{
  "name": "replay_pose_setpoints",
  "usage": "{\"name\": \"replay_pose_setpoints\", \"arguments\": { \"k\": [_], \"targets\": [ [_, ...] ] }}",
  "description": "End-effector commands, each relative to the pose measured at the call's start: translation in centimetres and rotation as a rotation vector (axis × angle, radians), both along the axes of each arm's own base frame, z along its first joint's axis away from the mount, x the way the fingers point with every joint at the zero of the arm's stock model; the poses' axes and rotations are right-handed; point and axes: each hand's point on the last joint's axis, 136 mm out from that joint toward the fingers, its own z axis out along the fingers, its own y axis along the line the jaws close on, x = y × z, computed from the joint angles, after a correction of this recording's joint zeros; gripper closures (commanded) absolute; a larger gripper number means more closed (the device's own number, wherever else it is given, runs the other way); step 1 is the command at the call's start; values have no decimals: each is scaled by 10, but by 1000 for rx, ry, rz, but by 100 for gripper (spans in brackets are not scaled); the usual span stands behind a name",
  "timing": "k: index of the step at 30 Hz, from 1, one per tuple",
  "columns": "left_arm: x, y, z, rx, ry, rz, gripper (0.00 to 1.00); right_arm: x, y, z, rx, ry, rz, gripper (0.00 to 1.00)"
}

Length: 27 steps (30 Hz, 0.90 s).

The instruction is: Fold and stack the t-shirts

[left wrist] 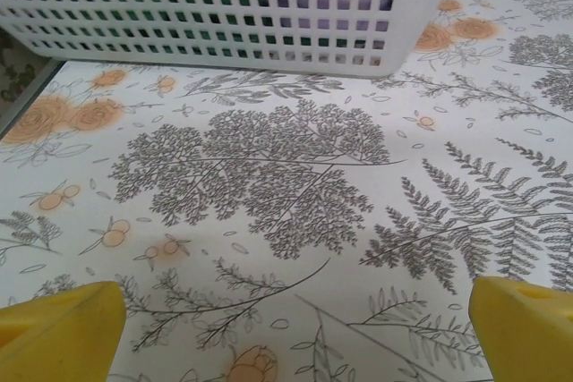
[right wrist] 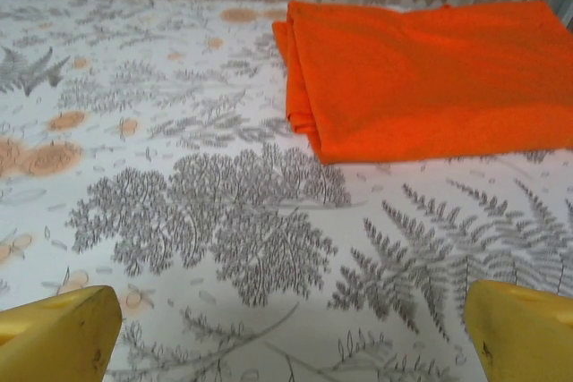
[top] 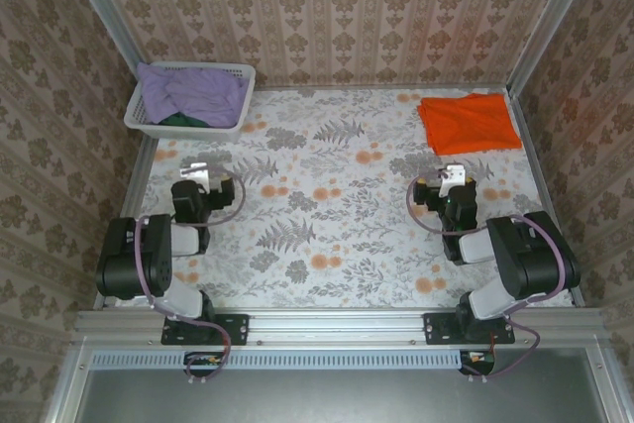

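Two hands hover with jaws spread wide and empty: the left hand [top: 201,171] near the white basket [top: 245,94], the right hand [top: 453,175] near the folded orange t-shirt [top: 469,122] at the counter's [top: 327,195] far right corner. A lavender t-shirt [top: 188,91] lies heaped in the basket, over what may be a dark green t-shirt [top: 178,120].

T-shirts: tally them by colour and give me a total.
Orange t-shirt, folded on the table: 1
Lavender t-shirt, in the basket: 1
Dark green t-shirt, under the lavender one in the basket: 1
Total: 3
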Motion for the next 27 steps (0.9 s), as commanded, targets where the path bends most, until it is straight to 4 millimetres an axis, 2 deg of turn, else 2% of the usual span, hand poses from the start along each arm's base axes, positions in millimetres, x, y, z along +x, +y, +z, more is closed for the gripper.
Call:
{"name": "replay_pose_setpoints", "arguments": {
  "k": [1, 4, 8, 27],
  "targets": [
    [17, 2, 19, 43, -43, 17, 0, 21, -1, 17, -11, -14, -20, 0],
    [17, 2, 19, 60, -39, 29, 0, 30, -10, 15, 54, 27, -23, 0],
    [16, 1, 21, 100, -48, 61, 0, 29, -10, 16, 51, 22, -22, 0],
    [16, 1, 19, 86, -41, 49, 0, 30, -10, 15, 53, 28, -18, 0]
  ]
}}
